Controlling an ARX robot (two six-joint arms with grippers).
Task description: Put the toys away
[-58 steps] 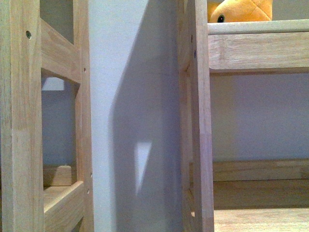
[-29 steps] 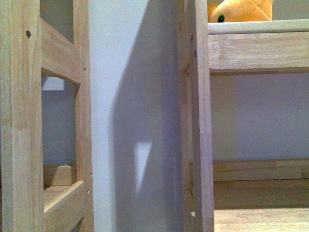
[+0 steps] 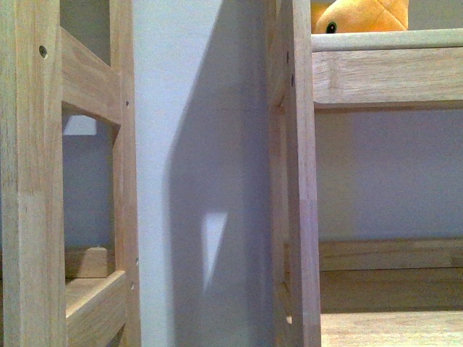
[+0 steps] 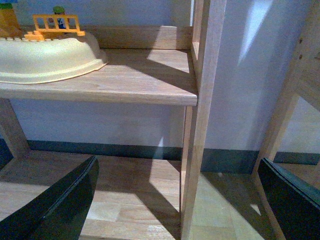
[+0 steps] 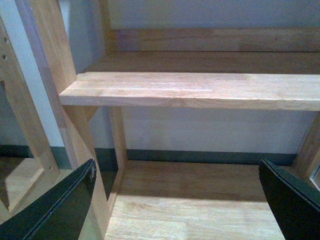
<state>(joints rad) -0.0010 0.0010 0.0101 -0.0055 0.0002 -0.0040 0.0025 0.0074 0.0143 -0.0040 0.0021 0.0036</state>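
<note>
An orange-yellow plush toy (image 3: 359, 16) with a black eye lies on the upper shelf (image 3: 387, 40) of the right wooden rack, seen at the top right of the front view; only its lower part shows. Neither arm appears in the front view. My left gripper (image 4: 180, 200) is open with nothing between its dark fingers (image 4: 60, 205), facing the upright post (image 4: 200, 125) of the left rack. My right gripper (image 5: 180, 200) is open and empty too, facing a bare middle shelf (image 5: 200, 90) and a bottom shelf (image 5: 200, 200).
A cream tray (image 4: 45, 57) holding small plastic toys, including an orange fence piece (image 4: 55, 25), sits on the left rack's shelf (image 4: 135, 80). Two wooden racks (image 3: 29, 181) stand side by side with a grey wall strip (image 3: 195, 181) between them.
</note>
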